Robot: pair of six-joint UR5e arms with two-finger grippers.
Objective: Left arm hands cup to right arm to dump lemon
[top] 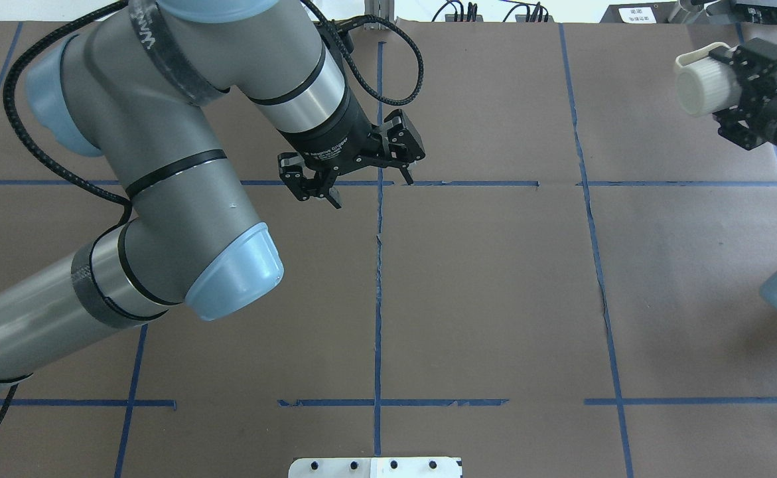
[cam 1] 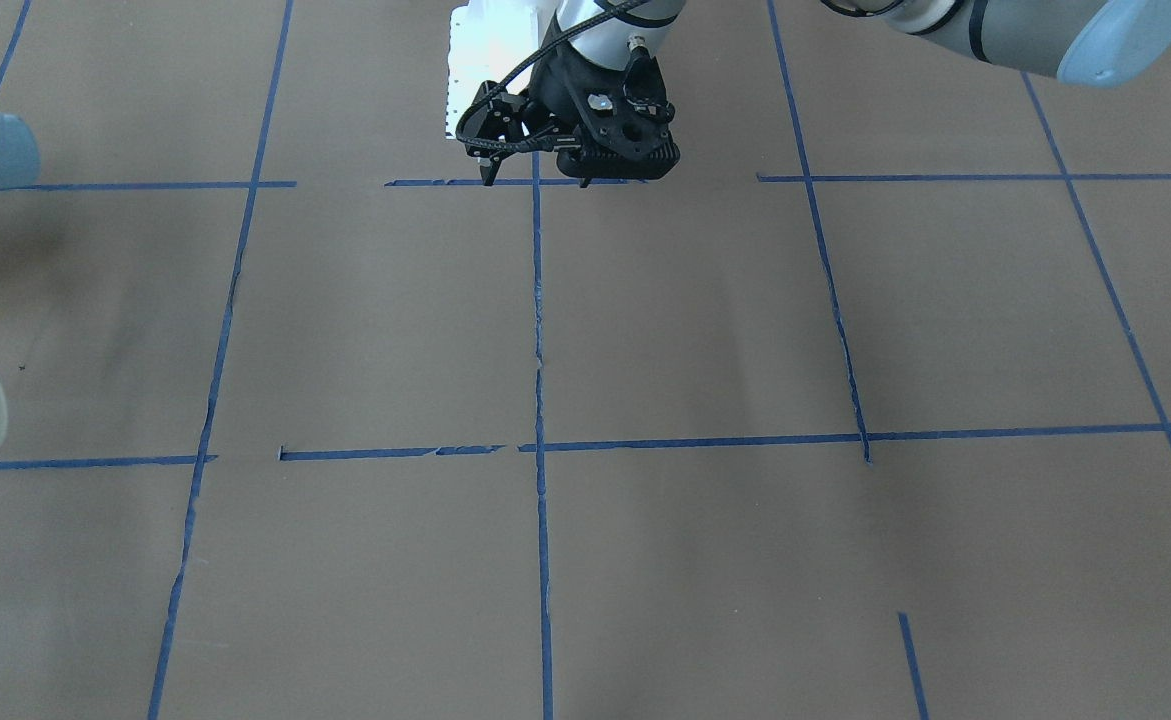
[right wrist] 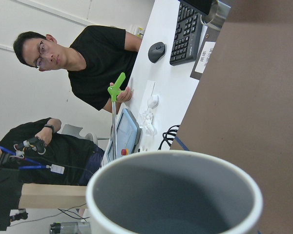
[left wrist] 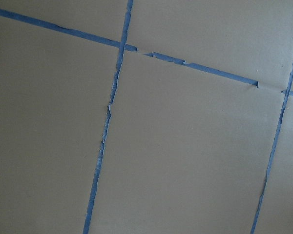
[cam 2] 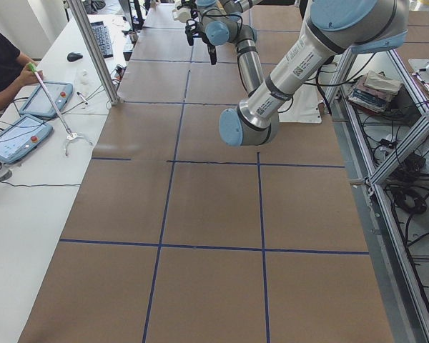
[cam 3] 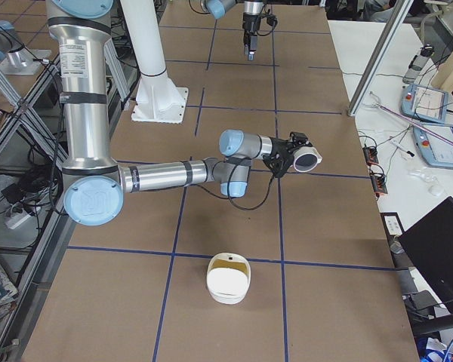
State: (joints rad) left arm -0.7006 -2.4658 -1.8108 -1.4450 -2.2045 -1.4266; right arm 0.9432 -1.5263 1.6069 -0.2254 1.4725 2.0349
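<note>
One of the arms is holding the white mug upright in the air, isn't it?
Not upright. The right gripper holds the cup in the air, but tipped over on its side, with its base pointing sideways. The overhead exterior view shows this.

The overhead camera looks forward and down on the table (top: 494,299) from behind the robot and the front-facing one steeply down from the opposite side, both catching the left gripper (top: 371,188) over the middle tape line (top: 378,299). The two side cameras sit high and far back at opposite ends, each taking in the table's length and both arms. The left wrist camera looks closely down on bare paper and tape; the right wrist camera peers past the cup (right wrist: 176,195) toward the operators (right wrist: 88,63).
</note>
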